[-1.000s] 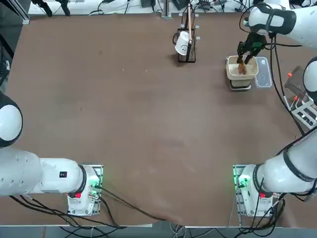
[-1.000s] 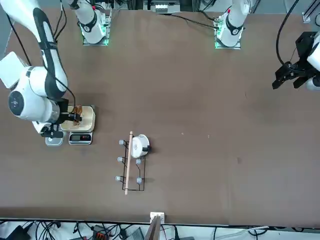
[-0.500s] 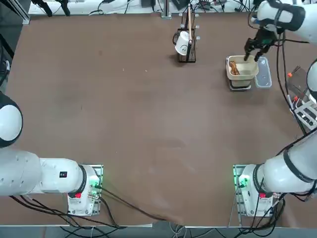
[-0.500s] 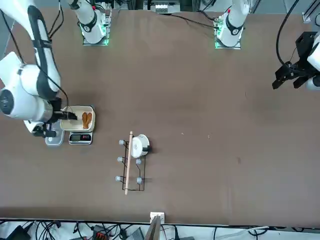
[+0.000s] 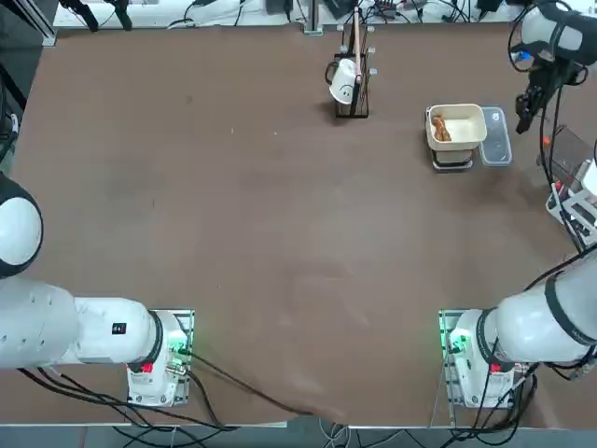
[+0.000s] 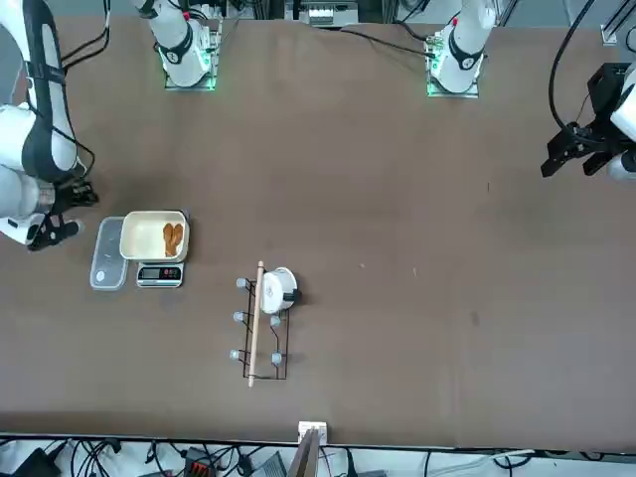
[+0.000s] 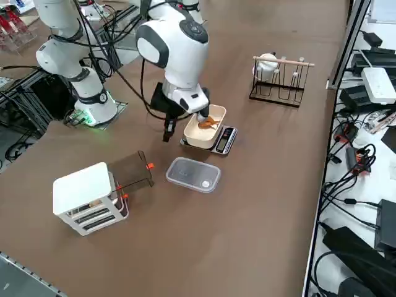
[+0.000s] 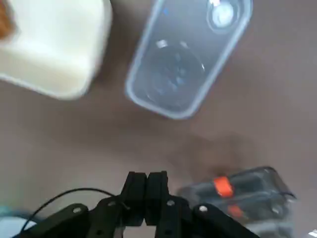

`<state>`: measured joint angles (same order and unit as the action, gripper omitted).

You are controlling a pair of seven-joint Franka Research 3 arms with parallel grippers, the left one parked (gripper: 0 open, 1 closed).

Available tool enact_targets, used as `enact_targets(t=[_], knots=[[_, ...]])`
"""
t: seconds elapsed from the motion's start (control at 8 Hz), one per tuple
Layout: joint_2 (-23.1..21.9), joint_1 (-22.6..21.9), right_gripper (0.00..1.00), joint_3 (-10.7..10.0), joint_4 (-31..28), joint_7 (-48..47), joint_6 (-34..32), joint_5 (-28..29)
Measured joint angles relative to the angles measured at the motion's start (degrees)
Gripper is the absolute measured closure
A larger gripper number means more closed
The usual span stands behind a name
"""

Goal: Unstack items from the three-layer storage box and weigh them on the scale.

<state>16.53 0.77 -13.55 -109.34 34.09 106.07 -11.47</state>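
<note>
The right claw (image 8: 147,174) is clenched, its two fingers together with nothing between them. It hangs above the table, to the robot's right of the cream bowl (image 6: 141,237) that sits on the digital scale (image 6: 160,274). Two brown, fried-looking pieces (image 6: 170,237) lie side by side in that bowl, so on the claw's left.

The relation that matters next is the one to the three-layer storage box (image 7: 79,184). It stands on the claw's other side: further to the robot's right and nearer the arm's base. Its smoky see-through drawer (image 7: 127,168) juts out from the white frame towards the claw's side and away from the base, with an orange tab (image 8: 223,186) showing beside the claw in the wrist view. What lies inside the drawer cannot be told.

The clear rectangular plastic container (image 7: 193,174) lies flat just beside the bowl, on the claw's left, well clear of the drawer.

If another item is to be fetched, the claw would probably need to move rightwards and back towards its own base, open, and line its fingers up with the drawer's slant. Coming in too low or askew might knock the drawer's rim or shove the light frame.
</note>
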Motion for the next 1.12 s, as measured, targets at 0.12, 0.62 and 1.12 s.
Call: enact_targets(t=[0.12, 0.62, 1.12], knots=[[0.19, 0.14, 0.98, 0.00, -1.58, 1.87, 1.61, -2.23], [0.38, 6.22, 0.98, -0.15, -6.33, 12.38, 9.23, -4.08], [0.38, 10.17, 0.98, -0.21, -7.78, 12.83, 9.46, -8.75]])
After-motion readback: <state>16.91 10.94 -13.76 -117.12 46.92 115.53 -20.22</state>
